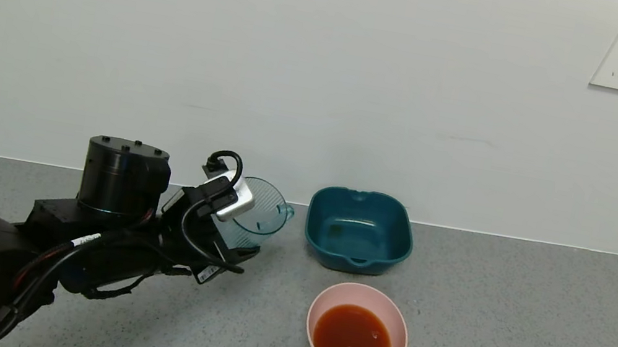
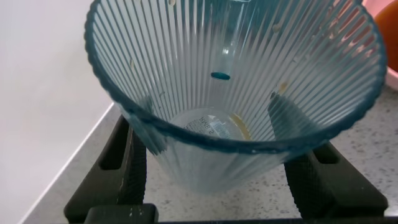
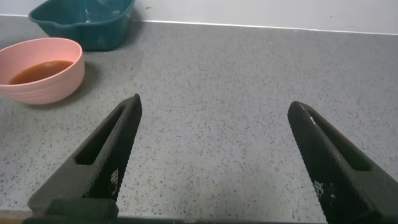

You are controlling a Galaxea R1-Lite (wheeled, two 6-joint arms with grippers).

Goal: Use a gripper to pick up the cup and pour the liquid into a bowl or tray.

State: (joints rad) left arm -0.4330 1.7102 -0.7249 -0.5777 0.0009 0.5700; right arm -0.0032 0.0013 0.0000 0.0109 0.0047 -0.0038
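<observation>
Gripping the empty cup [image 1: 258, 212], left gripper [image 1: 236, 249] clamped on its ribbed sides, at ten o'clock from the pink bowl [image 1: 399, 330] holding orange-red liquid [image 1: 352, 340], right gripper [image 3: 214, 155] spread wide over the counter [image 1: 509, 326].

The ribbed blue-grey cup [image 1: 258, 212] sits clamped in the left hand [image 1: 231, 242], tipped slightly with its rim toward two o'clock, and looks drained, just a few specks clinging inside. The pale pink bowl [image 1: 356, 332] stands upright on the bench at four o'clock from the cup, holding a pool of opaque orange-red liquid [image 1: 352, 340].
</observation>
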